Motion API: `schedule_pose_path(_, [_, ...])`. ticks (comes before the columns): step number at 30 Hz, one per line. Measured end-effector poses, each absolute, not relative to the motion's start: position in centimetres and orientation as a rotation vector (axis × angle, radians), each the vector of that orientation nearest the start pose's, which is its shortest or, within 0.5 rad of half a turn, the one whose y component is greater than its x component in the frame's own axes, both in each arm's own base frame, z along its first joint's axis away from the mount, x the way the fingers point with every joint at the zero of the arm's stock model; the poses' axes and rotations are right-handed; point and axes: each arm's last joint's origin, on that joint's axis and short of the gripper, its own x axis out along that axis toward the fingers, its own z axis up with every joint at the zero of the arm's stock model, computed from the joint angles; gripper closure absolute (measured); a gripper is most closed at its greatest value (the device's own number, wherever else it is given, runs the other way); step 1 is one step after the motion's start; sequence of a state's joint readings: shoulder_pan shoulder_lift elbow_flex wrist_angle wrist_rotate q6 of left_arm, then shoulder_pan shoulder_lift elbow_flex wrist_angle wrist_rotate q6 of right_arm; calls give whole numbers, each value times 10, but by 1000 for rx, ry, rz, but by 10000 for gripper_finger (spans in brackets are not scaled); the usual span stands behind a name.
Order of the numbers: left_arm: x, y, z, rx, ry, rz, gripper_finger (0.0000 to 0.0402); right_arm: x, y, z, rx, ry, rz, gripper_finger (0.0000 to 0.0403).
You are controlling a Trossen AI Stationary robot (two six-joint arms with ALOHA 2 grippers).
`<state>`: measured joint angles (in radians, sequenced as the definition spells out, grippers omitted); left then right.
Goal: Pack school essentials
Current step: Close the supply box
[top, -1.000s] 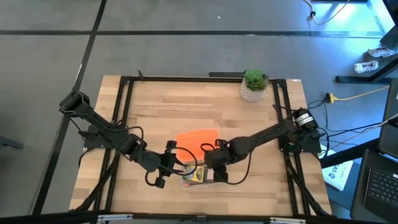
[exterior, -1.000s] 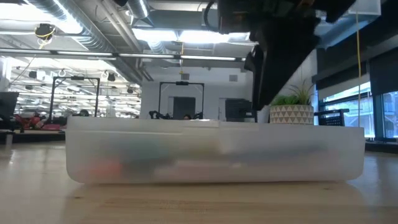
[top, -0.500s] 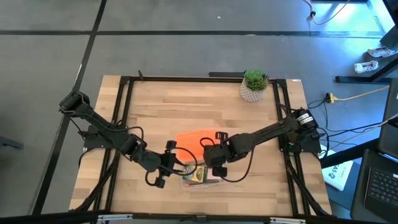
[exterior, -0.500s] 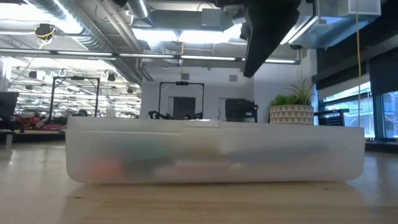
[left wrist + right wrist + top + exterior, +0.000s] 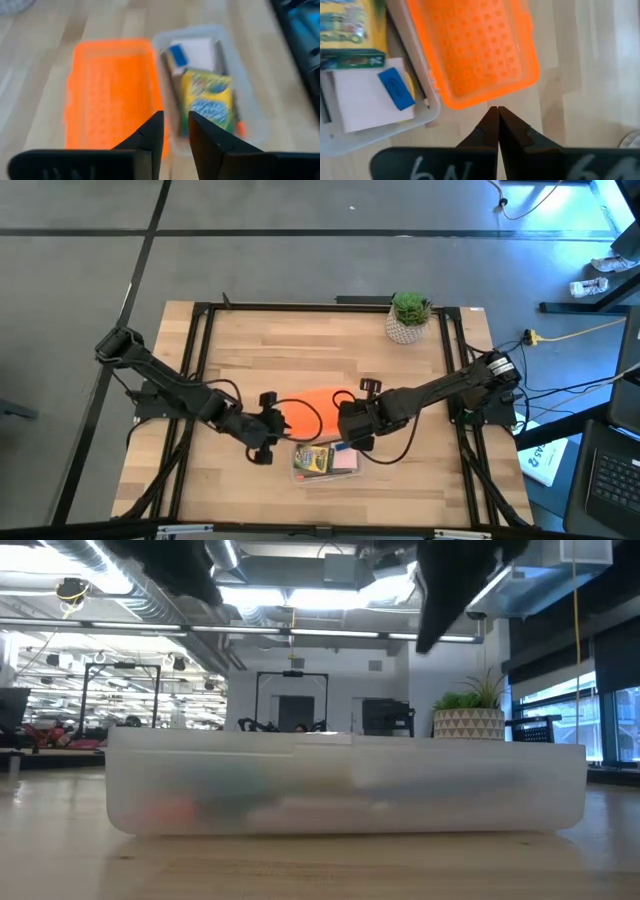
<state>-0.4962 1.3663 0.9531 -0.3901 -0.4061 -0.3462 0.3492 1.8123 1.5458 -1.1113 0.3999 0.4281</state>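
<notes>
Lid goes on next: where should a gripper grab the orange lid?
Judging from the views, take the orange lid by a long edge, coming from above: it lies flat beside the clear case, so only its thin rim offers a pinch. The edge away from the case looks freer.

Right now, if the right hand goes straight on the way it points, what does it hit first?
Probably the orange lid: the right hand, fingers shut, points at its near edge, though its height above it is unclear.

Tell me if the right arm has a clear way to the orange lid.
Probably yes. The right gripper hangs just off the orange lid, jaws shut, with bare table between. The left gripper waits at the lid's other end, not in the way.
</notes>
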Motion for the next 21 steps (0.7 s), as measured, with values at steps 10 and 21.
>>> schedule_pose_path(10, [250,-111,240,-61,884,24,398,326,83,213,-2,1344,-346,398])
schedule_pose_path(21, [269,-148,194,68,949,-97,400,330,44,187,81,1394,-213,399])
